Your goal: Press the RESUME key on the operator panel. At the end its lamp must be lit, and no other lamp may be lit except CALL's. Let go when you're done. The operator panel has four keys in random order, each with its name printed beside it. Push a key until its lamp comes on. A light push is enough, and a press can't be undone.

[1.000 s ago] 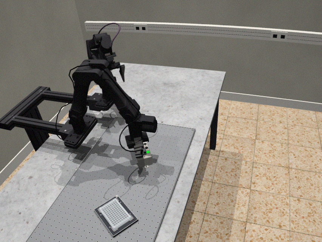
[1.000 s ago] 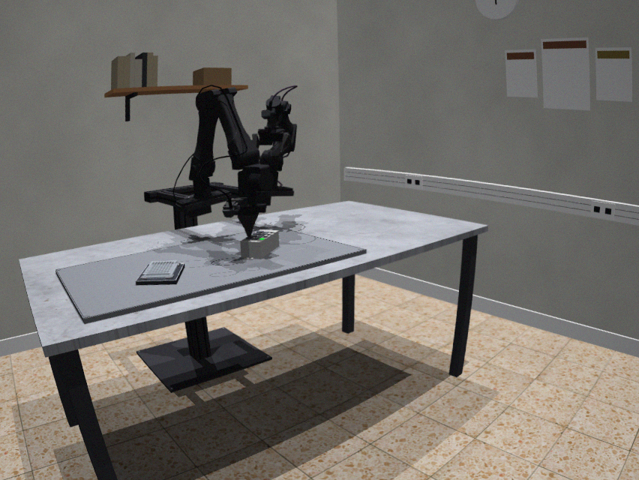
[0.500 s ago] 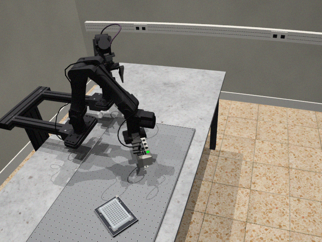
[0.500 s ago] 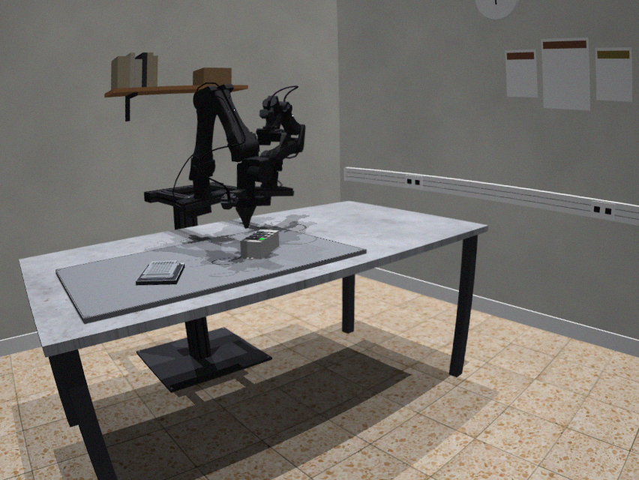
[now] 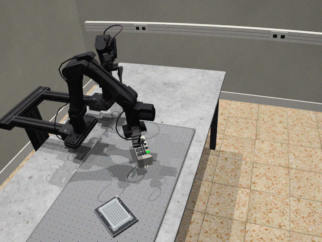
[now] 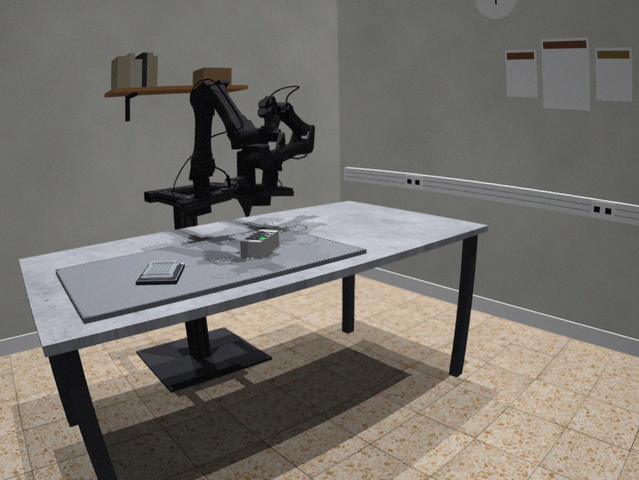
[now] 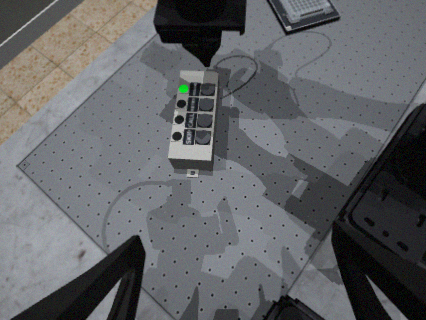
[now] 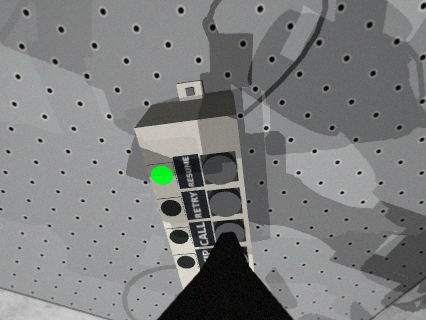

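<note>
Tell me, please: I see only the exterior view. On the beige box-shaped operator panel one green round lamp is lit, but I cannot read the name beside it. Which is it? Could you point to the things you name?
Observer: The black printed label [image 7: 195, 89] [image 8: 187, 172] beside the green round lamp [image 5: 147, 151] [image 6: 262, 238] [image 7: 184, 89] [image 8: 162, 175] reads RESUME, in the right wrist view.

Operator: Thank you. Is any other lamp lit?

Observer: No. In the left wrist view, the three other round lamps [image 7: 179, 119] [image 8: 179, 237] are black.

Operator: And which name comes directly after RESUME?

Observer: RETRY, on the next black label [image 7: 193, 104] [image 8: 196, 204] in the right wrist view.

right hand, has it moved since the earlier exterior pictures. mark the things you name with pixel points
Yes, the right hand [image 5: 135, 145] [image 6: 247, 214] [image 7: 207, 63] [image 8: 229, 241] has risen, away from the operator panel [image 5: 144, 160] [image 6: 260, 249] [image 7: 194, 154] [image 8: 172, 141].
</note>
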Action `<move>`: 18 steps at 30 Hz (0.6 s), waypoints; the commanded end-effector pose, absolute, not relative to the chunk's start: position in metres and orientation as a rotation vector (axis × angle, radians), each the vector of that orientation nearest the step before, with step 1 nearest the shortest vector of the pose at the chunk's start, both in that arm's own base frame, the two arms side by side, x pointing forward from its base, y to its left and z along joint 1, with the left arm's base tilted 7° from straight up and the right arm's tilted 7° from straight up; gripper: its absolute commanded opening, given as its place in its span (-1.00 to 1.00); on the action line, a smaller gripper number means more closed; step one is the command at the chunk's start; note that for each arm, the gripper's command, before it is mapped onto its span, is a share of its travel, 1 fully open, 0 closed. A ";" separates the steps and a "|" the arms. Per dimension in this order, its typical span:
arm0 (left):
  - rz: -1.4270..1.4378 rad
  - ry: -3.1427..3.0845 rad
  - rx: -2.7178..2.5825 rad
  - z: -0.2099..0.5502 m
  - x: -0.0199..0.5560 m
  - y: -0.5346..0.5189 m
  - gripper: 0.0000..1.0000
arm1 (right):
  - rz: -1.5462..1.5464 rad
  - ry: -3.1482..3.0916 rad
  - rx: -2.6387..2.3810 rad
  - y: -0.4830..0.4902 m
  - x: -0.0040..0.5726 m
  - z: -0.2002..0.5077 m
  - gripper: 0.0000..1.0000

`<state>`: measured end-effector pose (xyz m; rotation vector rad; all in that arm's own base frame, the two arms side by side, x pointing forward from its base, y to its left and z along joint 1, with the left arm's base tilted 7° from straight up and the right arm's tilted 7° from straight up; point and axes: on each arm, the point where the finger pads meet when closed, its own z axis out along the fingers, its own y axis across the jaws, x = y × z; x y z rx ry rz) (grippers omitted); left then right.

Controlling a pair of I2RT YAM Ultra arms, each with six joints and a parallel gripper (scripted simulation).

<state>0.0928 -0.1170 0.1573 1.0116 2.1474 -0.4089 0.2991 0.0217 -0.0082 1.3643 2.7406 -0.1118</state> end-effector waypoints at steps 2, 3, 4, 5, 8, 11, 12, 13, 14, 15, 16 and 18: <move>-0.402 2.135 0.939 0.160 0.098 -0.125 1.00 | -0.113 2.728 1.341 0.024 0.306 0.000 -1.00; -0.407 2.132 0.936 0.161 0.098 -0.126 1.00 | -0.113 2.728 1.341 0.024 0.306 0.000 -1.00; -0.411 2.129 0.933 0.161 0.098 -0.127 1.00 | -0.112 2.727 1.340 0.024 0.307 0.000 -1.00; -0.416 2.126 0.930 0.161 0.098 -0.128 1.00 | -0.109 2.724 1.339 0.024 0.307 0.000 -1.00; -0.430 2.116 0.919 0.162 0.097 -0.131 1.00 | -0.108 2.724 1.339 0.024 0.308 0.000 -1.00; -0.426 2.114 0.910 0.162 0.097 -0.132 1.00 | -0.108 2.724 1.339 0.024 0.308 0.000 -1.00; -0.443 2.106 0.901 0.164 0.097 -0.134 1.00 | -0.102 2.729 1.348 0.024 0.305 -0.003 -1.00; -0.449 2.102 0.895 0.165 0.097 -0.136 1.00 | -0.102 2.729 1.348 0.024 0.305 -0.003 -1.00; -0.454 2.098 0.888 0.165 0.097 -0.137 1.00 | -0.102 2.729 1.348 0.024 0.305 -0.003 -1.00; -0.457 2.094 0.882 0.166 0.097 -0.138 1.00 | -0.102 2.729 1.348 0.024 0.305 -0.003 -1.00; -0.452 2.094 0.881 0.165 0.097 -0.137 1.00 | -0.102 2.729 1.348 0.024 0.305 -0.003 -1.00; -0.460 2.085 0.866 0.166 0.097 -0.140 1.00 | -0.102 2.729 1.348 0.024 0.305 -0.003 -1.00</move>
